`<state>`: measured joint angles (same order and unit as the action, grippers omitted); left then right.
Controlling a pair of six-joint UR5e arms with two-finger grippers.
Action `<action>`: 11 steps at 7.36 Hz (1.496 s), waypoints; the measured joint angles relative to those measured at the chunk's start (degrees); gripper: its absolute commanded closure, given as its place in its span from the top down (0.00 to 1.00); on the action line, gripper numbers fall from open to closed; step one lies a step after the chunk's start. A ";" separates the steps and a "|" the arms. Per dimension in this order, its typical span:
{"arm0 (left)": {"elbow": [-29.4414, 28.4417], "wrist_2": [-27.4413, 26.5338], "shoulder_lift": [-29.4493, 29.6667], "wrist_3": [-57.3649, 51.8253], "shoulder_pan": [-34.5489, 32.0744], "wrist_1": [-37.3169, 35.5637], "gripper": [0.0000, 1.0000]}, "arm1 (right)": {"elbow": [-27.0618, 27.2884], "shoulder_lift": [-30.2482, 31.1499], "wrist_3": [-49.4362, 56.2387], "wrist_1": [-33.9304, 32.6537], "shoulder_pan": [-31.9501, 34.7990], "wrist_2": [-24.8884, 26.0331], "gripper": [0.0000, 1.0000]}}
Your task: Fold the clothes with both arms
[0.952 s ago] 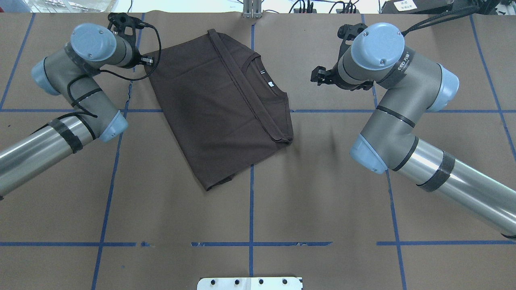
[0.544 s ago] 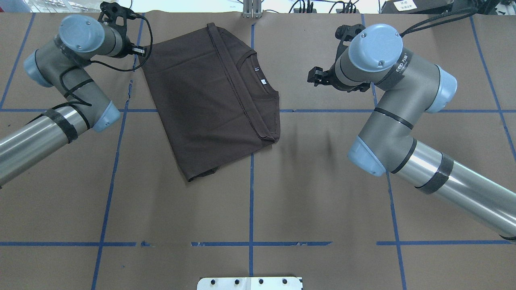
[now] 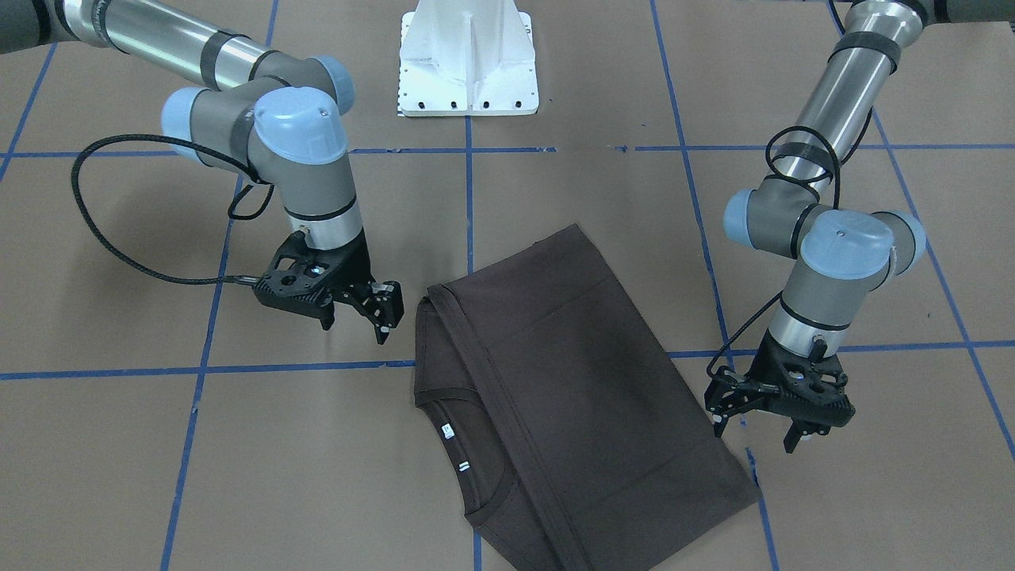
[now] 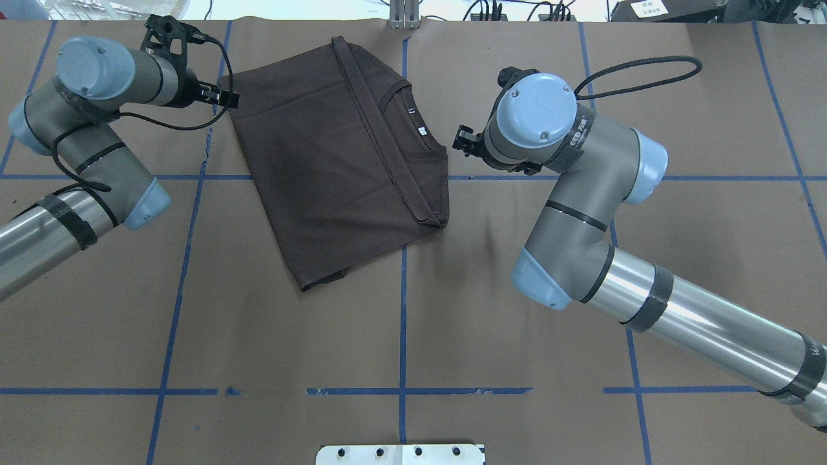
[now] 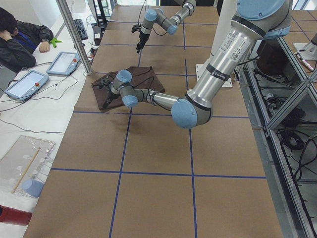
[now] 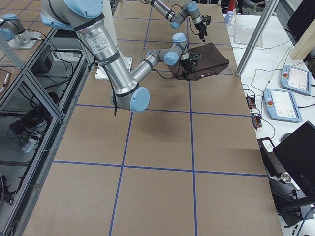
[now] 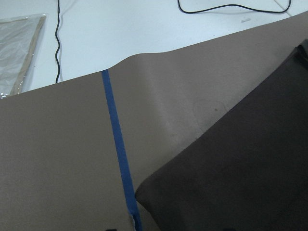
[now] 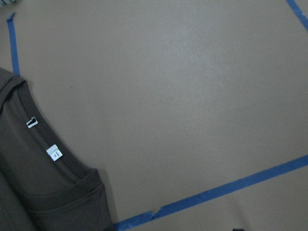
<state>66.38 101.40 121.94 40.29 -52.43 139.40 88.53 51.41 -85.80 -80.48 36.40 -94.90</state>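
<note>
Shirt (image 4: 336, 168) lies half-folded, upper centre; left claw (image 3: 753, 438) and right claw (image 3: 353, 329) gape empty beside it; probably best to pinch matching corners together.

Lighting is bright, even and diffuse, and comes from above. The right arm (image 4: 711, 326) casts only a faint, soft-edged shadow (image 4: 481, 236) on the brown paper table cover (image 4: 452, 336). Its silver tube carries a lengthwise glare streak. The dark brown T-shirt (image 4: 323, 168) renders clearly as brown, with folds plainly resolved. The white surface (image 7: 144, 29) beyond the table edge is close to overexposure. Both wrist views are slightly soft; the fixed views are sharp.
</note>
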 measured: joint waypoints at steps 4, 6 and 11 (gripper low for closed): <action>1.63 0.28 -1.82 0.14 0.13 0.17 1.00 | -2.32 -1.64 -4.24 0.41 -5.79 6.20 0.55; 1.66 0.29 -2.12 0.14 0.13 0.17 1.00 | -4.12 -2.03 -5.27 2.49 -7.09 8.08 0.54; 1.82 0.29 -2.56 0.09 0.13 0.18 1.00 | -8.88 -4.00 -6.33 5.78 -8.85 9.03 0.52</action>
<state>68.19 101.69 119.38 40.38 -52.30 139.58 79.65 47.41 -92.13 -74.69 27.55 -85.88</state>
